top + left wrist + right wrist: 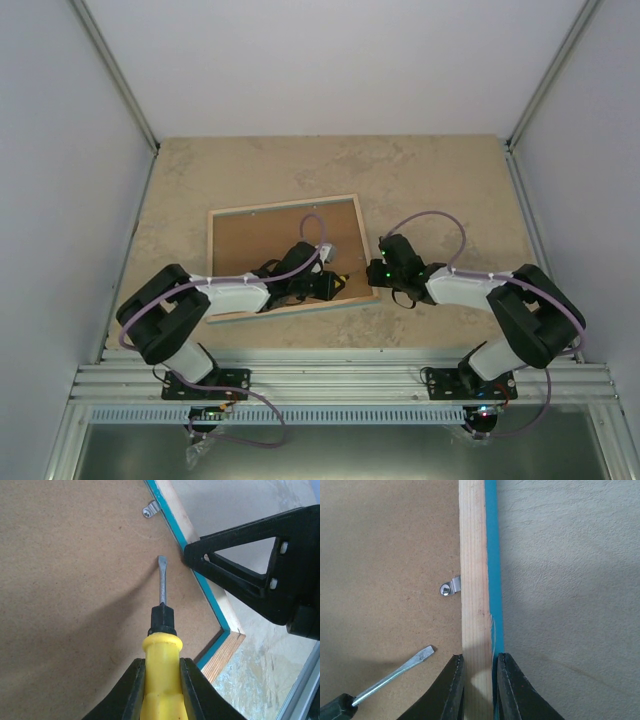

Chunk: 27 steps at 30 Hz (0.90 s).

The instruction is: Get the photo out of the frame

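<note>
Beige stone-look table (430, 170), pale walls on three sides. Frame (285, 203) lies back-up on it, just ahead of both arms. Brown backing board (255, 235) sits inside the pale wood rim.

Left gripper (161, 662): fingers pressed onto the yellow handle of a screwdriver (161, 640), one finger on each side. The shaft points straight ahead of the gripper, out over the backing board. The flat tip sits at or just above the board; I cannot judge contact. The tip stops just short of the frame's side rail, which runs diagonally ahead and to the right of it.

Metal clip (151, 509): at the rail's inner edge, reaching onto the board, farther ahead of the tip and apart from it.

Right gripper (477, 662): fingers closed on that same side rail, one on the board side of the wood rim, the other against the turquoise outer edge. The clip lies ahead of this gripper on the board side. The screwdriver tip comes in from its left, near the inner finger but not touching it.

Photo: not visible in any view; the backing board covers the opening.
</note>
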Motion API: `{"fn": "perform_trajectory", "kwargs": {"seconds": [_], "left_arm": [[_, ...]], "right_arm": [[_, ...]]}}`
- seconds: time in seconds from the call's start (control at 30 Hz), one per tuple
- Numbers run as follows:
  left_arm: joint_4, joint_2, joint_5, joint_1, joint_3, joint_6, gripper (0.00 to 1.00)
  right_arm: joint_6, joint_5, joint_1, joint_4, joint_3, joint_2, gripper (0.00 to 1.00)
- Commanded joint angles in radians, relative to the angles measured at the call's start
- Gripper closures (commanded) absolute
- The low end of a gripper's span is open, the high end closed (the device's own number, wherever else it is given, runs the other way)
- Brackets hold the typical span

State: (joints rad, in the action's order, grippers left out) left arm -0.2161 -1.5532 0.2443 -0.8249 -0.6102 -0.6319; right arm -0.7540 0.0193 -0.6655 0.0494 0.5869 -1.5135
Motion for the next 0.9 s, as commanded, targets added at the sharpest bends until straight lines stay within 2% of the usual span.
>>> {"fn": "perform_trajectory", "kwargs": {"seconds": [0.0,0.87], "left_arm": [[-0.048,-0.014,0.01,-0.008,-0.032,-0.014,1.0],[-0.056,-0.112,-0.096,-0.006,-0.108,-0.033,1.0]], "right_arm": [[-0.063,-0.017,-0.013,0.095,-0.011,0.004,1.0],[-0.044,-0.054,-0.016,0.107,-0.004,-0.023,1.0]]}}
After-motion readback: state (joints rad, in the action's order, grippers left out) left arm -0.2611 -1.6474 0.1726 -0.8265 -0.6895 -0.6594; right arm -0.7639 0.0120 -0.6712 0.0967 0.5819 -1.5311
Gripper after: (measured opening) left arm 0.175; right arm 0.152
